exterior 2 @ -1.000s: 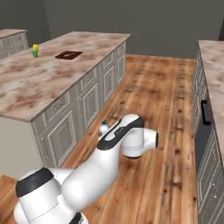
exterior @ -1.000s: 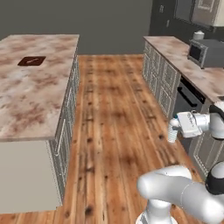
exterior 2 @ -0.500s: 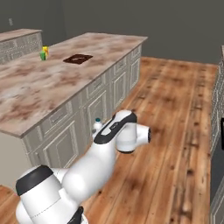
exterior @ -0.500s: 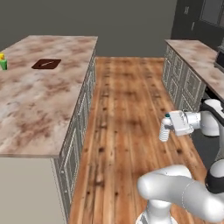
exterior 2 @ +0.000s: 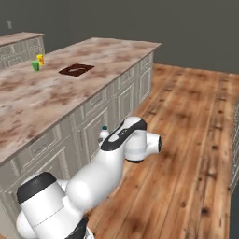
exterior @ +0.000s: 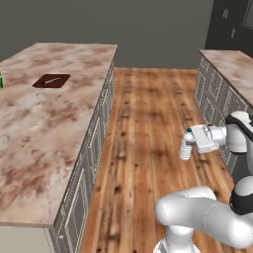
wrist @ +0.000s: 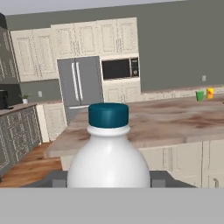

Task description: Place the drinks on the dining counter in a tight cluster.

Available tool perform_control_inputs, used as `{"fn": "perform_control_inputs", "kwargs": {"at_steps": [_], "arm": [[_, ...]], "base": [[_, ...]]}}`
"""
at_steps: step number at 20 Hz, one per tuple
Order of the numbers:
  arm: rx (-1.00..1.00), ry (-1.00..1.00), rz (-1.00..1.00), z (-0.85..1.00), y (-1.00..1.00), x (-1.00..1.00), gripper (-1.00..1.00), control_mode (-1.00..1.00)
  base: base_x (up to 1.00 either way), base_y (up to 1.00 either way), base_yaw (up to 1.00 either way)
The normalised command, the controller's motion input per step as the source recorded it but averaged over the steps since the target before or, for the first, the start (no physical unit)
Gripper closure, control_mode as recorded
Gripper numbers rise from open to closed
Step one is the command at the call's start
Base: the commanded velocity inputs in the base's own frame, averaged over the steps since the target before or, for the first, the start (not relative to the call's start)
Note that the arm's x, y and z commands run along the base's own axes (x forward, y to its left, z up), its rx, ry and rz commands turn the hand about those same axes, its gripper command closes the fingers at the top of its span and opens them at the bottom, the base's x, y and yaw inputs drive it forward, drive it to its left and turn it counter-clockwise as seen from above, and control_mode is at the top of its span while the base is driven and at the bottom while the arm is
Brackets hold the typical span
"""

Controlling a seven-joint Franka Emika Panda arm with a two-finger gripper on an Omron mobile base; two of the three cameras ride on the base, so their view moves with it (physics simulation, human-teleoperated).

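A: Gripper (exterior: 187,146) sits at right of centre in the left base view, fingers closed around the white ribbed water bottle (exterior: 186,147), upright, out over the wood floor (exterior: 143,123).

B: In the hand view that bottle (wrist: 108,160) fills bottom centre, teal cap up.

A: The dining counter (exterior: 44,123) spreads across the left; a dark board (exterior: 51,80) lies at its upper left.

B: Green cup (exterior 2: 35,66) and yellow cup (exterior 2: 40,59) stand side by side, upper left of the right base view.

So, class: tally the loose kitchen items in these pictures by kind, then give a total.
Bottles: 1, the water bottle in the gripper
Cups: 2, the green cup and the yellow cup
Dark mats: 1, the mat on the counter
Total: 4
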Motion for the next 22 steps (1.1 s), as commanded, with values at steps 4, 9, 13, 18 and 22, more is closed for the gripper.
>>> {"fn": "perform_control_inputs", "kwargs": {"at_steps": [4,9,13,18,22], "arm": [[0.00,0.00,0.00,0.00,0.00,0.00,1.00,1.00],[0.00,0.00,0.00,0.00,0.00,0.00,1.00,1.00],[0.00,0.00,0.00,0.00,0.00,0.00,1.00,1.00],[0.00,0.00,0.00,0.00,0.00,0.00,1.00,1.00],[0.00,0.00,0.00,0.00,0.00,0.00,1.00,1.00]], "base": [[0.78,0.00,0.23],[0.67,0.03,0.41],[0.70,0.04,0.41],[0.77,0.03,0.36],[0.74,0.03,0.42]]}}
